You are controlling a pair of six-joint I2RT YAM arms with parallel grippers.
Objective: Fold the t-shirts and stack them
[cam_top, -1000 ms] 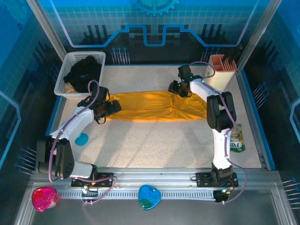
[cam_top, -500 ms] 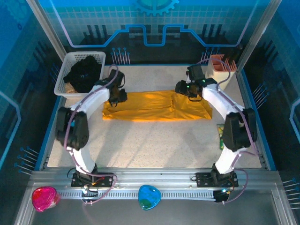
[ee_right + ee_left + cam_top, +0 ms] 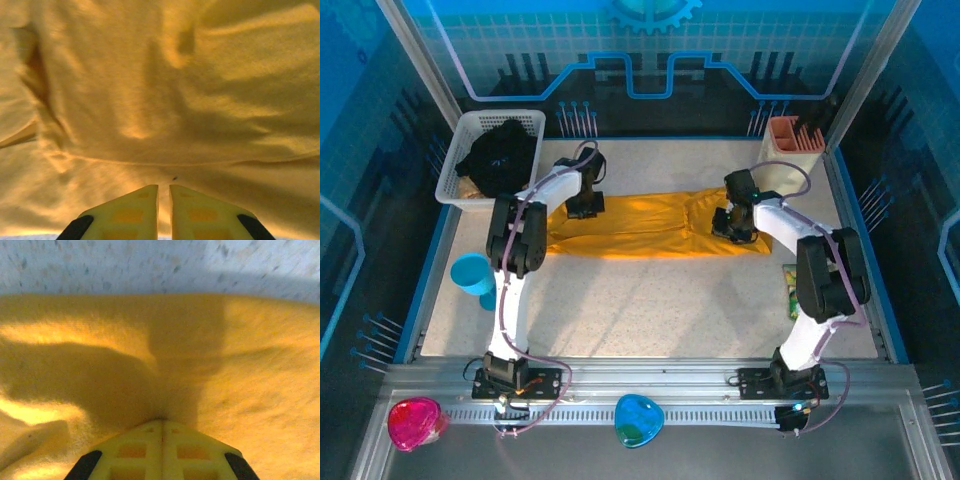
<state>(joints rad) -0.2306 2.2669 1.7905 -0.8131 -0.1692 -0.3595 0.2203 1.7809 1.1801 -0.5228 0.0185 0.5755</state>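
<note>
The golden-yellow t-shirt (image 3: 650,225) lies as a long flat strip across the middle of the table. My left gripper (image 3: 584,206) is down on its far left edge. In the left wrist view the fingers (image 3: 161,421) are pressed together, with a pinch of yellow cloth (image 3: 165,365) at their tips. My right gripper (image 3: 731,224) is on the shirt's right part. In the right wrist view only a thin slit remains between its tips (image 3: 163,188), and yellow cloth (image 3: 150,100) shows through it. The black t-shirt (image 3: 500,156) is bunched up in the white basket (image 3: 455,190) at the back left.
A blue cup (image 3: 472,274) stands on the table beside the left arm. An orange bin (image 3: 794,136) stands in the back right corner. A green packet (image 3: 792,292) lies near the right wall. Pink (image 3: 416,421) and blue (image 3: 639,420) objects rest on the front rail.
The left gripper has swung from the shirt's left end to its far edge and closed on the cloth. The right gripper has moved nearer over the shirt and closed.
</note>
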